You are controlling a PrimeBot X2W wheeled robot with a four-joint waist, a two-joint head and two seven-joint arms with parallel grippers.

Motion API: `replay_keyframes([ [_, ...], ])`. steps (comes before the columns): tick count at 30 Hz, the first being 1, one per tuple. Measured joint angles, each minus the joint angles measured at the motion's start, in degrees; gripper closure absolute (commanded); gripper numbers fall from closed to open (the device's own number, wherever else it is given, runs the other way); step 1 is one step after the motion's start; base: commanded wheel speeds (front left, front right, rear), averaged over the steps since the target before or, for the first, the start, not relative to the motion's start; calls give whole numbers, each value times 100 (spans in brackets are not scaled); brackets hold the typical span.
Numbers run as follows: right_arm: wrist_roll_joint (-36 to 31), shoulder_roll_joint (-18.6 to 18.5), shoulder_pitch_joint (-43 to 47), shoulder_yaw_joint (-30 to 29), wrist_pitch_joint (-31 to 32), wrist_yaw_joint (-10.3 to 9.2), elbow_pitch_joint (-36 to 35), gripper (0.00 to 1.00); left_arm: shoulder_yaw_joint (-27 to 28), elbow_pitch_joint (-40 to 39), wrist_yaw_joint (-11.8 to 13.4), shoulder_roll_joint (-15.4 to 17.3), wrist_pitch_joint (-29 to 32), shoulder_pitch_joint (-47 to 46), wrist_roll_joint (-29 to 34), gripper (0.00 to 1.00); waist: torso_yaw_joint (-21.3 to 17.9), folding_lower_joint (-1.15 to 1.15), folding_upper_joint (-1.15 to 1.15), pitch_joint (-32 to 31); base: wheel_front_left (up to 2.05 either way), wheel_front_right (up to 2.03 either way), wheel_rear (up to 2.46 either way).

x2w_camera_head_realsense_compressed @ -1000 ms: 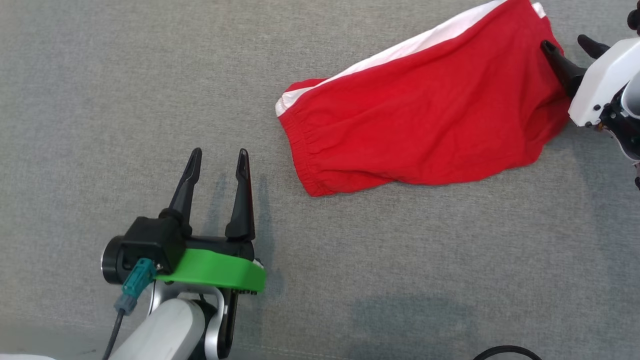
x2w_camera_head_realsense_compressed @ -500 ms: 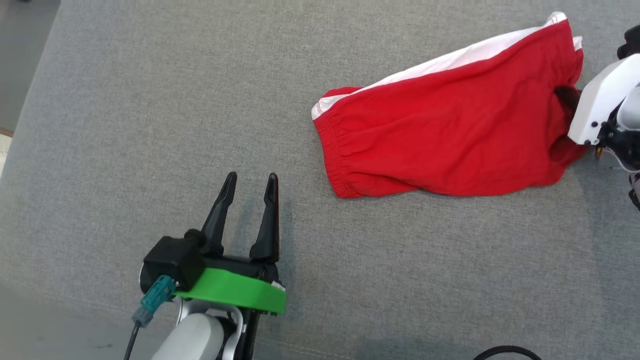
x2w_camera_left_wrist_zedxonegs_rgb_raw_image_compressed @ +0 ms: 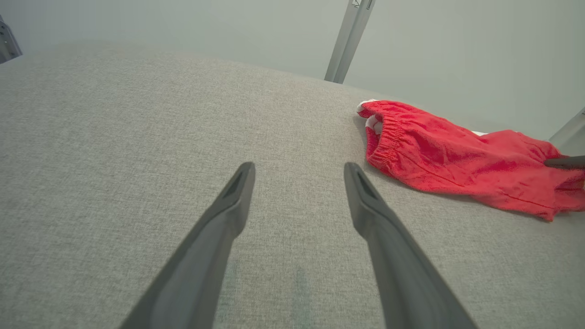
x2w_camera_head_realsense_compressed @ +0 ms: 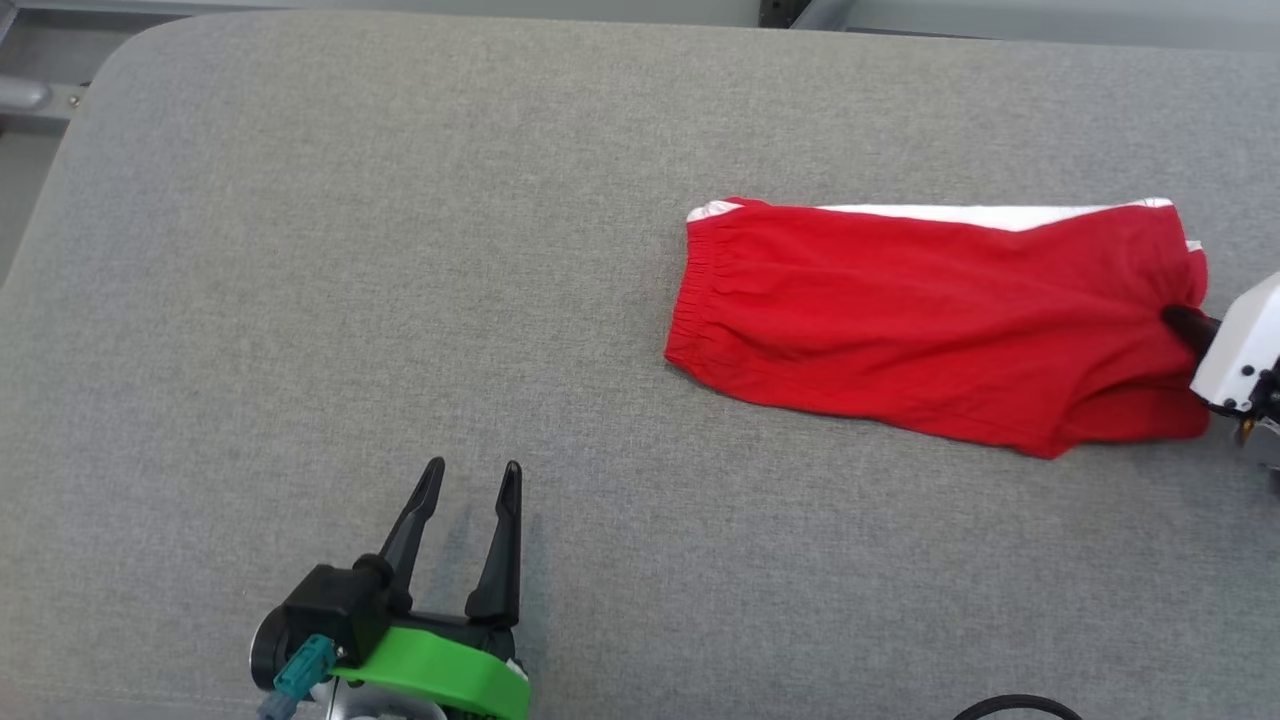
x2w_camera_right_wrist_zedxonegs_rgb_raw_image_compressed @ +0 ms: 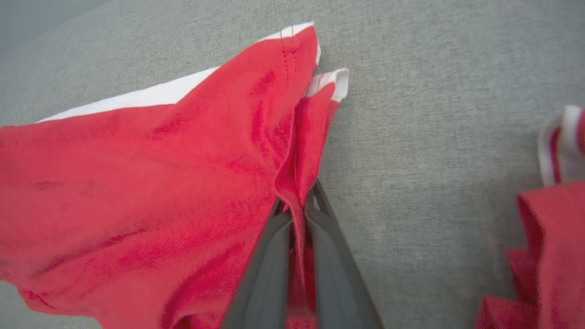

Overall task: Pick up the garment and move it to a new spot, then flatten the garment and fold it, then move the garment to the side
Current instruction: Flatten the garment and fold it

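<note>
The garment [x2w_camera_head_realsense_compressed: 920, 320], red shorts with a white side stripe, lies stretched out flat on the grey cushion [x2w_camera_head_realsense_compressed: 400, 250], waistband toward the left. My right gripper [x2w_camera_head_realsense_compressed: 1178, 322] is at the garment's right end, shut on a pinched fold of the hem. The right wrist view shows that red fold [x2w_camera_right_wrist_zedxonegs_rgb_raw_image_compressed: 299, 160] rising between the closed fingers [x2w_camera_right_wrist_zedxonegs_rgb_raw_image_compressed: 274, 256] of my right gripper [x2w_camera_right_wrist_zedxonegs_rgb_raw_image_compressed: 297, 201]. My left gripper [x2w_camera_head_realsense_compressed: 472, 468] stands open over bare cushion at the lower left, well apart from the waistband. From the left wrist, my left gripper [x2w_camera_left_wrist_zedxonegs_rgb_raw_image_compressed: 299, 167] is spread, with the garment [x2w_camera_left_wrist_zedxonegs_rgb_raw_image_compressed: 457, 160] off to the right.
The cushion's rounded left edge [x2w_camera_head_realsense_compressed: 60, 190] drops off to a metal frame [x2w_camera_head_realsense_compressed: 30, 95]. A second piece of red and white cloth [x2w_camera_right_wrist_zedxonegs_rgb_raw_image_compressed: 557, 219] lies at the right edge of the right wrist view. A black cable [x2w_camera_head_realsense_compressed: 1015, 705] loops at the bottom right.
The head camera has shifted, bringing the cushion's far edge into sight. The garment has swung from slanted to lying level and stretched out, with my right gripper closed on its end.
</note>
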Motion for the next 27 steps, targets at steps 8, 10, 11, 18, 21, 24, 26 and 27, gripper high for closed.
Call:
replay_keyframes([
  [8,-410,-145,319,-398,-563,0,-638,100,54,114,-166,-68,0,380,265,0,-190,0,0,-303,0,0,0],
  [10,-512,-26,307,-346,-552,-1,-1032,100,114,137,-196,-132,0,515,277,0,-194,0,0,-348,0,0,0],
  [11,-545,104,300,-286,-505,-5,-1220,100,135,157,-215,-170,0,556,305,0,-197,0,0,-367,0,0,0],
  [18,-891,1478,116,324,-86,-5,-2067,100,131,293,-404,-404,0,625,461,0,-109,0,0,-384,0,0,0],
  [21,-1185,1938,-5,415,-24,-4,-1858,100,102,397,-522,-456,1,541,511,0,-10,0,0,-348,0,0,0],
  [24,-1482,2235,-207,349,-31,-5,-1468,100,79,494,-594,-498,0,440,563,0,109,0,0,-297,0,0,0],
  [26,-1630,2362,-331,321,-64,-5,-1265,100,96,563,-641,-535,0,383,565,0,195,0,0,-253,0,0,0],
  [27,-1662,2407,-376,302,-85,-5,-1174,100,115,598,-646,-554,0,364,571,0,239,0,0,-232,0,0,0],
])
